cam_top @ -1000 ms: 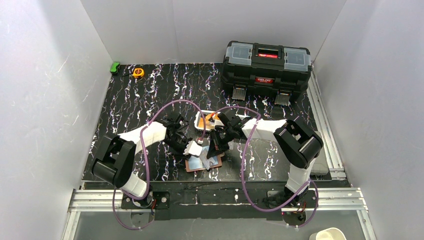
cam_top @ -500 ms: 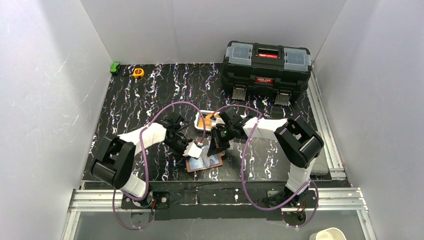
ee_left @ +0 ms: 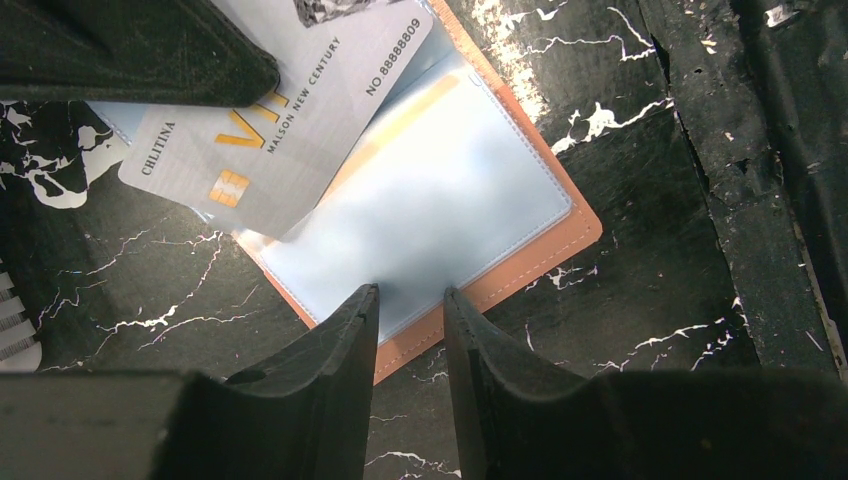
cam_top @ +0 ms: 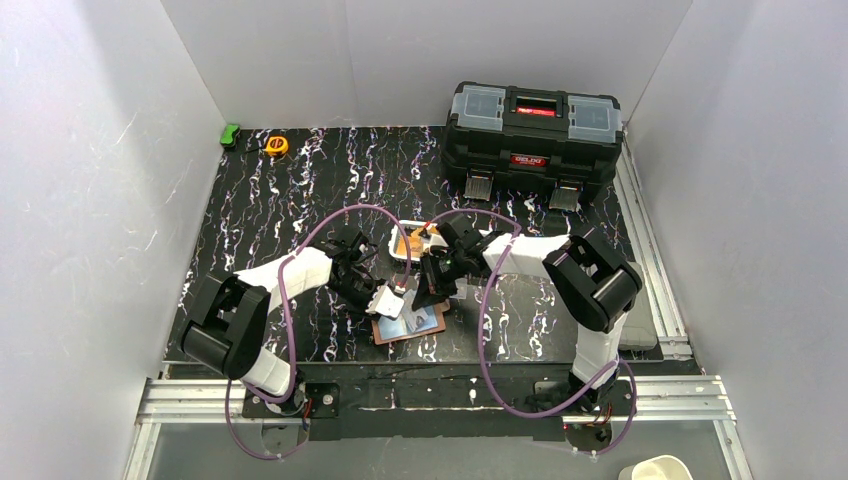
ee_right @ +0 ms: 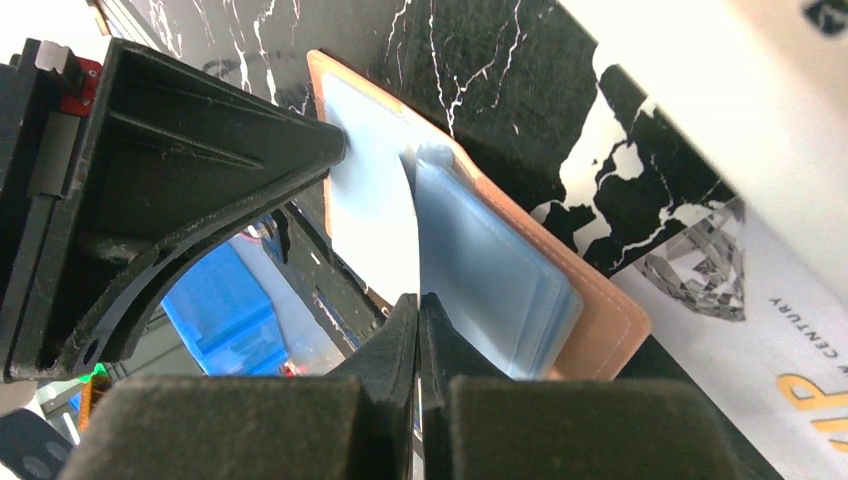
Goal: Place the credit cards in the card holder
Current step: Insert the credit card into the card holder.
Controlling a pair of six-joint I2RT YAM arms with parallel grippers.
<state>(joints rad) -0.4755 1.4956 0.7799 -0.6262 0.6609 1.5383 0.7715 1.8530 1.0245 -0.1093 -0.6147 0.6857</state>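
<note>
The card holder (cam_top: 428, 326) lies open near the table's front edge, with salmon edges and clear sleeves (ee_left: 470, 190). My left gripper (ee_left: 412, 295) is narrowly open, and its tips sit on the holder's near sleeve edge with nothing between them. My right gripper (ee_right: 418, 300) is shut on a credit card, held edge-on. This pale striped credit card (ee_left: 290, 130) with gold lettering is held over the holder. It also shows in the right wrist view (ee_right: 750, 300). In the top view both grippers (cam_top: 392, 304) (cam_top: 421, 297) meet over the holder.
A white slotted basket (cam_top: 402, 252) with an orange card in it stands just behind the grippers. A black toolbox (cam_top: 533, 125) stands at the back right. A yellow tape measure (cam_top: 276, 145) and a green object (cam_top: 230, 134) lie at the back left corner.
My right gripper has shifted slightly left over the card holder. The left arm has barely moved.
</note>
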